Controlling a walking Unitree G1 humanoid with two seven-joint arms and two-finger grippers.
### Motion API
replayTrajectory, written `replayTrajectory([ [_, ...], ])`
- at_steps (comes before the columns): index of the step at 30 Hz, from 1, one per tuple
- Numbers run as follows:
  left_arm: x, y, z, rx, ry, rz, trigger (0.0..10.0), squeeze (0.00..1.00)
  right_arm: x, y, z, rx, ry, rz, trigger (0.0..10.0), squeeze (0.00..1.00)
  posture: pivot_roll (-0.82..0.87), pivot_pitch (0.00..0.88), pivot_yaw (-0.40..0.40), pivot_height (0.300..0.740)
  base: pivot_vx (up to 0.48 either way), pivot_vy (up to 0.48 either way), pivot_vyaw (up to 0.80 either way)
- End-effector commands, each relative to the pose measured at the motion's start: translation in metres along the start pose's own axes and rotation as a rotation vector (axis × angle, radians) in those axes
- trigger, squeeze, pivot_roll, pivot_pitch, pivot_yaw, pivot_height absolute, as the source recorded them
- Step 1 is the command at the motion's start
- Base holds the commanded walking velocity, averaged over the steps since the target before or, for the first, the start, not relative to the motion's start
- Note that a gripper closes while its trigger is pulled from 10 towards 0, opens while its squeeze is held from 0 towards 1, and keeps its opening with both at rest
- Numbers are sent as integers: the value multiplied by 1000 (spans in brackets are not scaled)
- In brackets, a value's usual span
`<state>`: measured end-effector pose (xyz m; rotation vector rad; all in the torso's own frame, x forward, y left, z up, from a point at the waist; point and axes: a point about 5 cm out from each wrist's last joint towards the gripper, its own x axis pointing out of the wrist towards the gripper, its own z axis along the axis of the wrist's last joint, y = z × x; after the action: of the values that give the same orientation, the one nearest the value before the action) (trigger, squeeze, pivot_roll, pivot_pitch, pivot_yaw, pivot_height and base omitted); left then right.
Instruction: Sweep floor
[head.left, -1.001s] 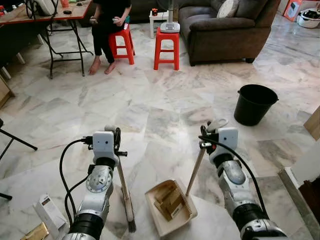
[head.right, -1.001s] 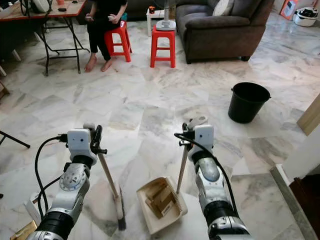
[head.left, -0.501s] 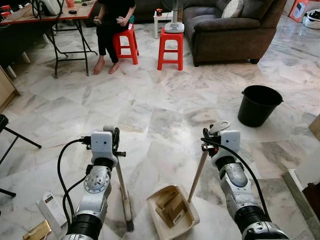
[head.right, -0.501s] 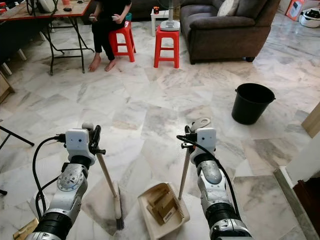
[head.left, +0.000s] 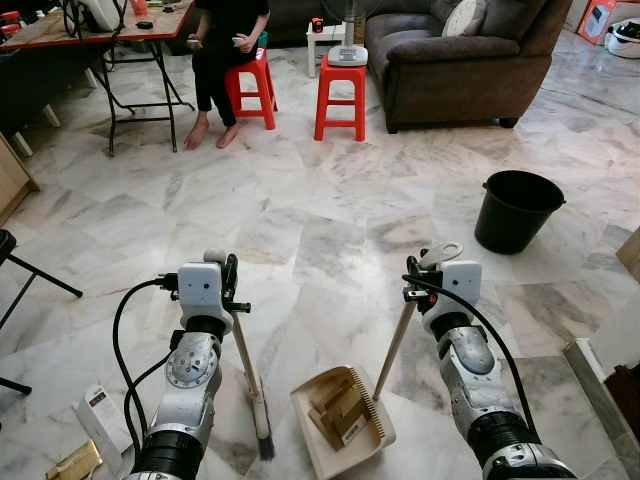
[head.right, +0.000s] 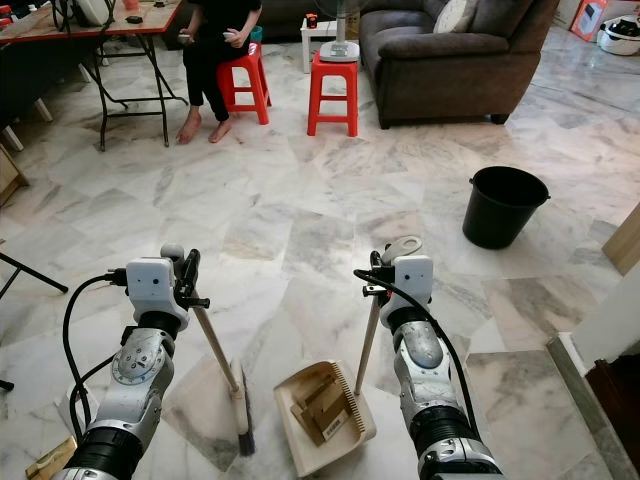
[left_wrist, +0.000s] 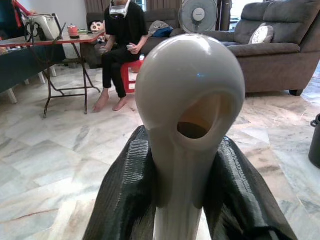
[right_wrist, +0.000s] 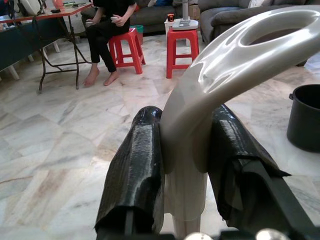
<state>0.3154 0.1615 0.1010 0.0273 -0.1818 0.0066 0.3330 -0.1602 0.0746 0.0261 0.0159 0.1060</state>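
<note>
Left gripper (left_wrist: 187, 200) clamped round the smooth cream plastic handle of the broom (head.left: 250, 375), ribbed black fingers (left_wrist: 125, 195) pressed against both sides, dark bristle end down on the glossy marble floor (head.left: 330, 210). Right gripper (right_wrist: 185, 170) pinched tight on the looped cream grip of the dustpan (head.left: 342, 420), thin pole slanting down to a beige scoop with a toothed edge, just right of the bristles. Flat cardboard scraps (head.left: 336, 408) lying inside the scoop. Round black bucket (head.left: 514, 209) well apart, ahead on the right. Lots of open tile ahead, edged far back by red plastic stools (head.left: 338, 92), a brown couch (head.left: 455, 55), a folding table (head.left: 95, 25) and a seated person (head.left: 225, 50)
</note>
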Motion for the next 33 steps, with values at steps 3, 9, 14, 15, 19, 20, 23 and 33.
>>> replayTrajectory([
  [3,2,3,11,6,-50,4,10000,0,4,2,13,8,-69,-1,10000,0,-101,0,21,740,260,0,0],
  [9,2,1,12,3,-51,-3,10000,0,4,2,13,12,-68,-6,10000,0,-98,0,24,740,282,0,0],
  [14,2,2,12,5,-54,1,10000,0,4,3,13,14,-67,-5,10000,0,-98,0,24,740,306,0,0],
  [15,2,2,12,5,-55,1,10000,0,4,3,13,15,-67,-5,10000,0,-97,0,24,740,319,0,0],
  [19,2,2,13,4,-55,3,10000,0,5,3,13,15,-68,-4,10000,0,-97,0,23,740,322,0,0],
  [20,2,2,13,4,-55,3,10000,0,5,3,13,15,-68,-4,10000,0,-97,0,22,740,322,0,0],
  [23,2,2,13,3,-53,5,10000,0,5,4,13,13,-68,-2,10000,0,-97,0,20,740,324,0,0],
  [33,2,2,13,0,-53,6,10000,0,5,4,14,9,-66,-2,10000,0,-100,0,19,740,323,0,0],
])
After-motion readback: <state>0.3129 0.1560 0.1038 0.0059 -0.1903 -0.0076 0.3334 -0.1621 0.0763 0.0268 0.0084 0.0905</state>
